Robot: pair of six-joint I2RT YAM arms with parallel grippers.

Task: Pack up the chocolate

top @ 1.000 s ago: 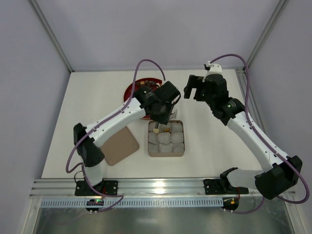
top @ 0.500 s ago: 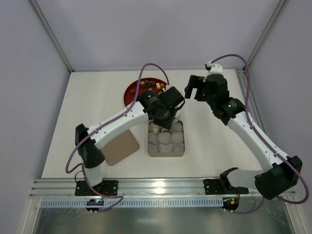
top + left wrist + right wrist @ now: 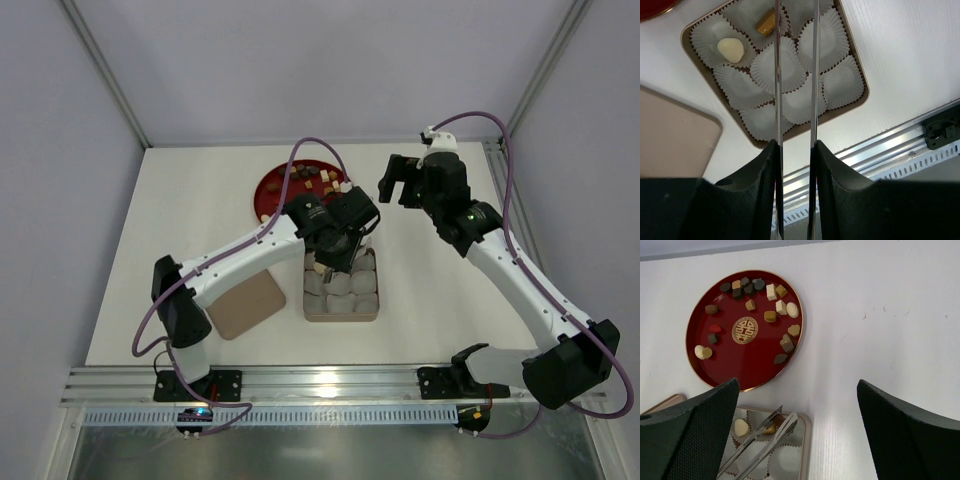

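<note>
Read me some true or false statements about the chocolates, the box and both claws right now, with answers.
The right claw is open and empty. True.
The left claw grips metal tongs. True.
Every paper cup in the box holds a chocolate. False: the box shows only a cream piece and a gold-brown piece; other cups look empty.
The red plate is bare. False: the plate carries many chocolates.

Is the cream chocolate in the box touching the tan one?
Apart. The left wrist view shows the cream chocolate and the tan chocolate in separate paper cups.
</note>
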